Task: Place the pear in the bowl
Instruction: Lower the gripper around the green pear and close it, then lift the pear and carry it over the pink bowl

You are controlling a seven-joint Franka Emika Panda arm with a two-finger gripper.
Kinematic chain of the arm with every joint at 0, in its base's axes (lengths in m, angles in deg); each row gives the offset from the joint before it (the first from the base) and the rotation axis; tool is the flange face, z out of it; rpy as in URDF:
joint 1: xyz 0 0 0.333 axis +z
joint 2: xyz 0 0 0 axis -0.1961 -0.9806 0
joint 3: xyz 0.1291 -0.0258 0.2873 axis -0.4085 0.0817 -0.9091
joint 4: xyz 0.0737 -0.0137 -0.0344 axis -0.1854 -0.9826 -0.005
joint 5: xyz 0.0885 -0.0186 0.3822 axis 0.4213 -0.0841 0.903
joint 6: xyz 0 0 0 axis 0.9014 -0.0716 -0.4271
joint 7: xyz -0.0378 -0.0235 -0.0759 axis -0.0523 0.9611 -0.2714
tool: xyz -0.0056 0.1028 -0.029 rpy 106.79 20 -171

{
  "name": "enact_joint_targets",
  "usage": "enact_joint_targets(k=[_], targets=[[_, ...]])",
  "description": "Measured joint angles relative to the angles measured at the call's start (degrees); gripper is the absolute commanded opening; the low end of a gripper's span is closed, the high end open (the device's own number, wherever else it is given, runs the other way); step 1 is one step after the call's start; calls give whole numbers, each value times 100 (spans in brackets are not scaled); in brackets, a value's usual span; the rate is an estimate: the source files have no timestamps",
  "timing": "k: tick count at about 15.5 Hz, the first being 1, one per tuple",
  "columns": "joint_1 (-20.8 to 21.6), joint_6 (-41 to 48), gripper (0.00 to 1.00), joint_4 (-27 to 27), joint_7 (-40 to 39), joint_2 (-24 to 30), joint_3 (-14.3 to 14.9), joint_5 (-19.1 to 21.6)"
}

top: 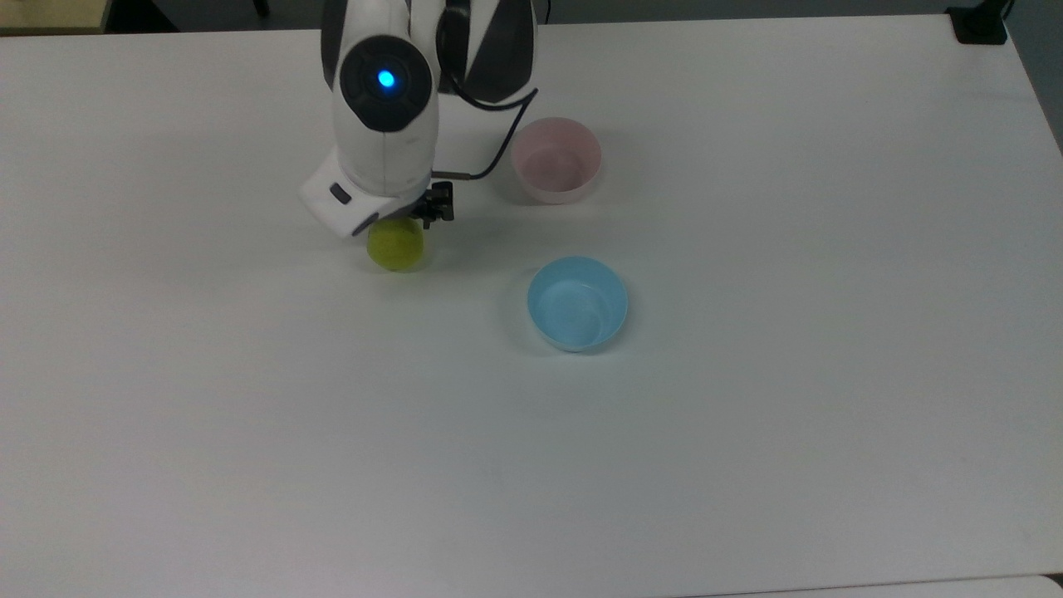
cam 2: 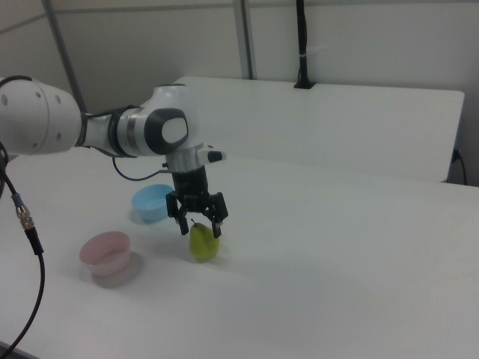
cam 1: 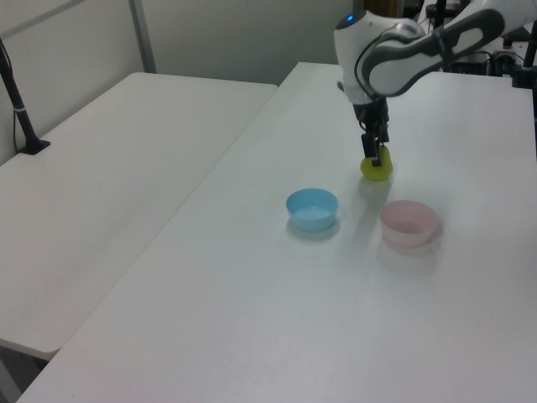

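With its two fingers spread apart, the gripper (cam 2: 199,226) hangs over the top of the pear (cam 2: 202,244), which stands upright on the white table (top: 747,432), not yet grasped. From here the fruit could be knocked over or squeezed out sideways, a likely result if the fingers close on the narrow, sloping neck instead of the rounder body below. In the right view the fingertips straddle the stem, one on either side of the top; whether either already touches the skin is hard to say, as in the top view the arm's white wrist hides all but the pear's base. The pink bowl (top: 555,159), the target, sits apart, to the right of the pear in the top view, and the blue bowl (top: 577,302) close by it could invite a wrong drop.
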Motion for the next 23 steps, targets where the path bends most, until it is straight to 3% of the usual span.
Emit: enact_joint_targets(k=[1,2,4,5,11,17,23], targets=[[21,-56,98,-3,0,-62,0,-11],[34,-94,87,-4,-3,-113,0,-28],[59,-145,41,-5,-10,-178,0,-92],[65,-146,30,-5,-11,-179,0,-92],[72,-146,24,52,-11,-59,27,-94],[151,266,24,175,-11,682,167,119],[1217,1365,25,235,-10,1224,481,661]])
